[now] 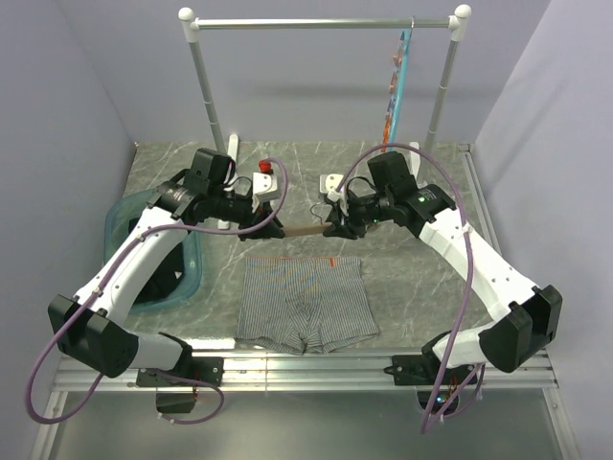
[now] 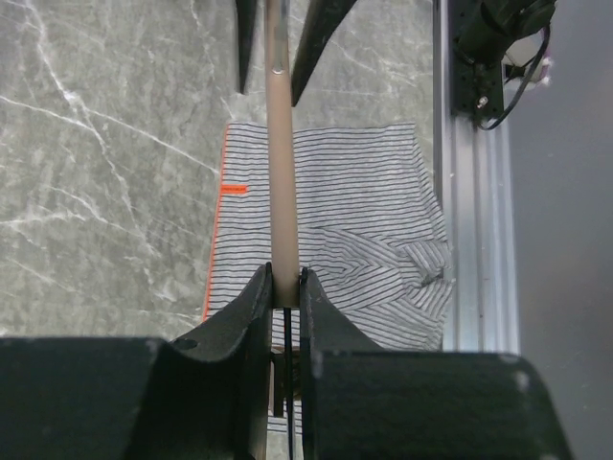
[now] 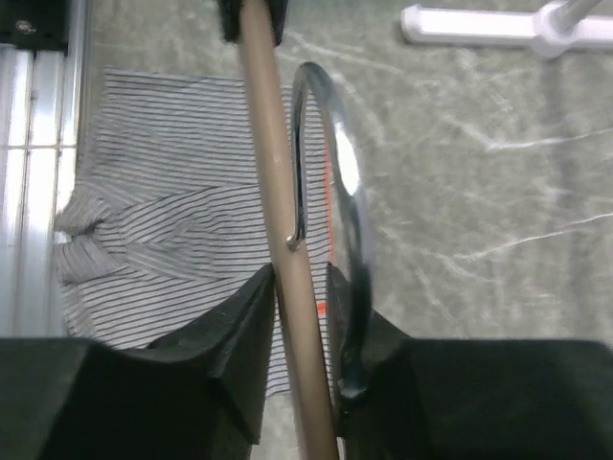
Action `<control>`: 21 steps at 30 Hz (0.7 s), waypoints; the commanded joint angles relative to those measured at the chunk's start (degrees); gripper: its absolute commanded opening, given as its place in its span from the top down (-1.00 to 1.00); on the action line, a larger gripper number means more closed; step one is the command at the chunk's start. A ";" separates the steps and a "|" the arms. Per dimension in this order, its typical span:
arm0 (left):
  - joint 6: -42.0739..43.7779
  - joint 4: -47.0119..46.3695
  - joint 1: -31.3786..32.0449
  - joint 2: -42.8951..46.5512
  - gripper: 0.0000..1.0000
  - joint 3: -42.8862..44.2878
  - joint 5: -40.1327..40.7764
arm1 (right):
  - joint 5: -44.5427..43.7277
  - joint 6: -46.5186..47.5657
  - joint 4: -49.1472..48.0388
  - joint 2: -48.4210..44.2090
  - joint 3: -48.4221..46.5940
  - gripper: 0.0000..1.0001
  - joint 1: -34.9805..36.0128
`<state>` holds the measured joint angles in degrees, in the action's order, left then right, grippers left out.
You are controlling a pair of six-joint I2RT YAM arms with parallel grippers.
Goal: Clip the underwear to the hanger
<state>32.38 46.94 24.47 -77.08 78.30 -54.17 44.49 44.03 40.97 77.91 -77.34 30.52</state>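
The left gripper (image 2: 284, 284) fills the bottom of its wrist view, its fingers pressed together on the wooden bar of the hanger (image 2: 281, 172). The right gripper (image 3: 302, 280) brackets the same bar from the opposite end. One finger is against the wood and a thin gap shows at the other, so I cannot tell whether it is clamped. The silver hook (image 3: 347, 177) curves just beside that finger, toward 3 o'clock.

From above, the bar hangs level between the two arms, off the worktop (image 1: 421, 278). The underwear (image 1: 305, 302) lies flat at 6 o'clock from it, waistband toward 12 with the orange tag (image 1: 330, 261) on that edge.

The step in hand looks like the right gripper taking the bar over as the left lets go. To do it well:

- Confirm the right grip is on the wood alone, not trapping the hook wire.
- Hold both arms steady so the bar stays level and does not twist.
- Only after the handover, bring it down toward 6 o'clock, parallel to the waistband.
- Then line up each end with a waistband corner.

The clips are not clear in these views, so their alignment needs checking before any clipping.
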 commanded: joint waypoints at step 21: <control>2.16 8.62 -8.12 7.45 -0.87 4.94 -4.63 | 3.15 1.59 11.07 3.74 -7.48 1.00 -0.03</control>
<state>32.77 54.37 16.14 -73.06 86.61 -56.14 45.32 46.35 51.53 81.93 -82.52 30.61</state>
